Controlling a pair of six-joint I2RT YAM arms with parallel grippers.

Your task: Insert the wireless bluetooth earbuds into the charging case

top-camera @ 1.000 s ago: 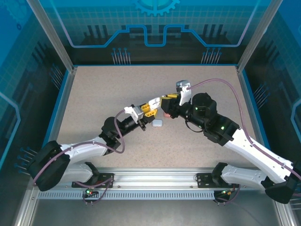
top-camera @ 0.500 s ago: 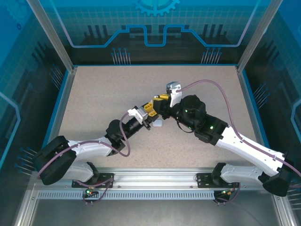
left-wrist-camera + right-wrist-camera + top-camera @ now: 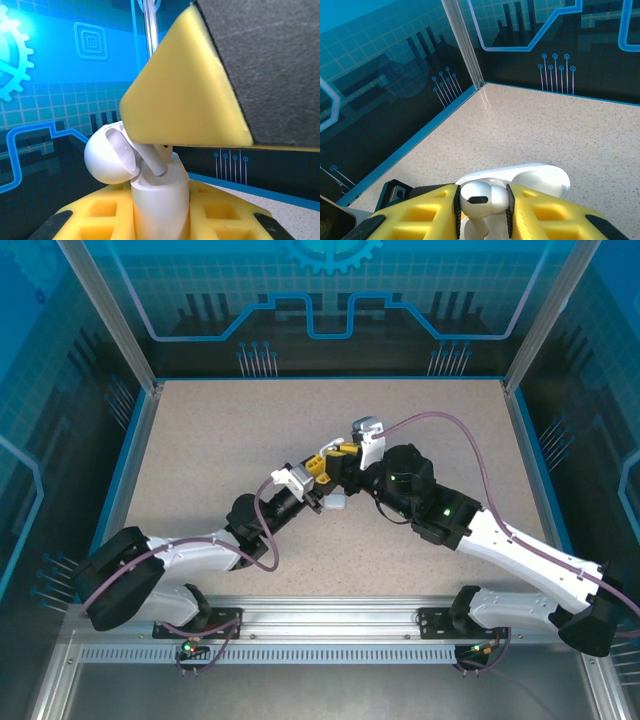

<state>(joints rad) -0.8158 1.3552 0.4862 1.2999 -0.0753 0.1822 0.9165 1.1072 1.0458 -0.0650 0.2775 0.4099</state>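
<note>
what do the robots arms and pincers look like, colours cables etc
The left arm and right arm have white links with rounded black joints and black bases. A purple cable loops along each. Small green lights glow on the right arm's joints. The left pincer and right pincer have yellow fingers with square pockets.

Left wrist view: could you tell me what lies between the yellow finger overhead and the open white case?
A white earbud, its stem slanting down from the yellow finger toward the charging case, as the left wrist view shows.
</note>
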